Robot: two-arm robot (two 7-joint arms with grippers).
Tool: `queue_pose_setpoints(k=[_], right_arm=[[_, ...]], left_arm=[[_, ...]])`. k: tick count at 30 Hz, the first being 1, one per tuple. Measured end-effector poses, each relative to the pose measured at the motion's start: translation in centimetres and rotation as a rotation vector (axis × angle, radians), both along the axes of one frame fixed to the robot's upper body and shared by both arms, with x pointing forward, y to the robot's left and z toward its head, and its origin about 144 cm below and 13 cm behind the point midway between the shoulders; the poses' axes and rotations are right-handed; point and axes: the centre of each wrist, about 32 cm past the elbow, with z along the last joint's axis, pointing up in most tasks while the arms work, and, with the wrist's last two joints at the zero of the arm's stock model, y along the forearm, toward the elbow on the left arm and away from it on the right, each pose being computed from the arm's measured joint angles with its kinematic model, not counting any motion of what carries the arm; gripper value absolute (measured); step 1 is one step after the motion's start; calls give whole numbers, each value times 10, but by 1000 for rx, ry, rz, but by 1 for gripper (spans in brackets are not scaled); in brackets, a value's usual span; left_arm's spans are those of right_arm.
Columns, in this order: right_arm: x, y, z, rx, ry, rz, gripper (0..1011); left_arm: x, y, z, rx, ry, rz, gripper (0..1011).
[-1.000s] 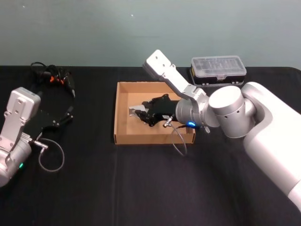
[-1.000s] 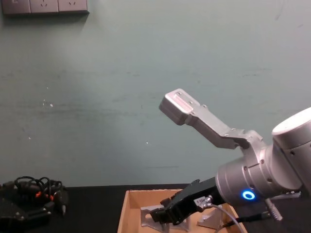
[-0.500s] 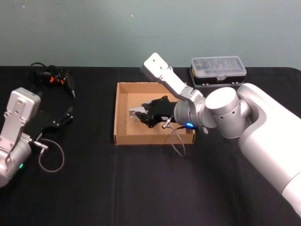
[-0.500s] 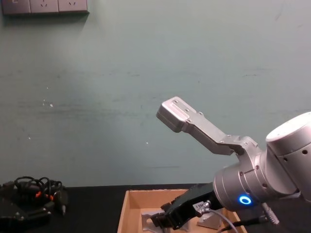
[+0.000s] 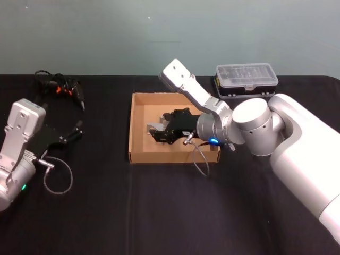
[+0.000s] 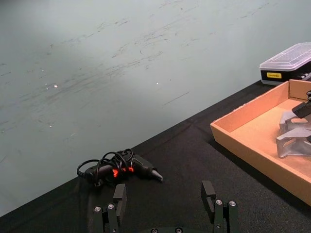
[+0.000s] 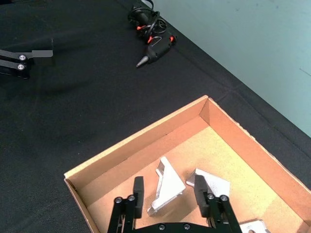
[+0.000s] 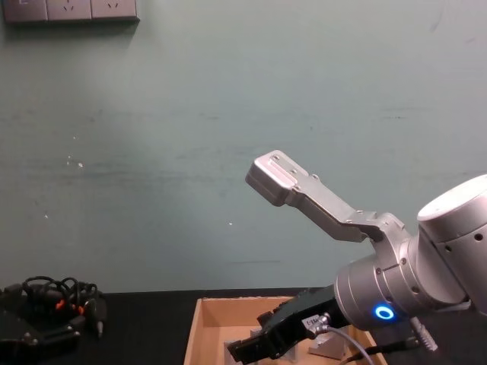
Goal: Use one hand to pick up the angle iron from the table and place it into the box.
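Head view shows my right gripper reaching over the box, which sits on the table in front of me. Through my right wrist camera the fingers stand apart, one on either side of an angle iron that lies on the cardboard floor, with neither pad closed on it. A second angle iron lies just beside it in the box, and a corner of a third bracket shows nearer my wrist. My left gripper rests open over the table's left side, well apart from the box. A glue gun with its coiled cord lies behind it, and a plastic case sits behind the box.
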Motion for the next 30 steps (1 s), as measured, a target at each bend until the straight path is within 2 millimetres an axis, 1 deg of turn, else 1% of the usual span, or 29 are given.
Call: queue_pose_setpoints(k=[1, 2, 4, 6, 8, 9, 10, 11, 13, 15, 18, 21, 22, 25, 26, 30], right_arm=[[0, 0, 0, 0, 0, 0, 676], [0, 0, 0, 0, 0, 0, 691], [0, 0, 0, 0, 0, 0, 772], [0, 0, 0, 0, 1, 0, 809], [-2, -1, 0, 7, -5, -4, 876], [-5, -8, -1, 18, -22, -25, 900], [-5, -8, -1, 18, -22, -25, 932], [-9, -13, -3, 29, -38, -39, 963], [-15, -21, -5, 52, -62, -59, 1002], [-20, -26, -5, 68, -79, -70, 1000], [-37, -38, -7, 104, -127, -91, 1000], [-50, -46, -10, 137, -162, -102, 1000], [-58, -52, -13, 162, -189, -113, 1000], [-69, -59, -16, 200, -221, -132, 1000], [-76, -64, -19, 221, -237, -143, 1000], [-90, -72, -28, 264, -275, -169, 1000]], left_arm=[[0, 0, 0, 0, 0, 0, 1011], [0, 0, 0, 0, 0, 0, 1011], [0, 0, 0, 0, 0, 0, 1011], [0, 0, 0, 0, 0, 0, 1011], [0, 0, 0, 0, 0, 0, 1011], [0, 0, 0, 0, 0, 0, 1011], [0, 0, 0, 0, 0, 0, 1011], [0, 0, 0, 0, 0, 0, 1011], [0, 0, 0, 0, 0, 0, 1011], [0, 0, 0, 0, 0, 0, 1011], [0, 0, 0, 0, 0, 0, 1011], [0, 0, 0, 0, 0, 0, 1011], [0, 0, 0, 0, 0, 0, 1011], [0, 0, 0, 0, 0, 0, 1011], [0, 0, 0, 0, 0, 0, 1011], [0, 0, 0, 0, 0, 0, 1011]])
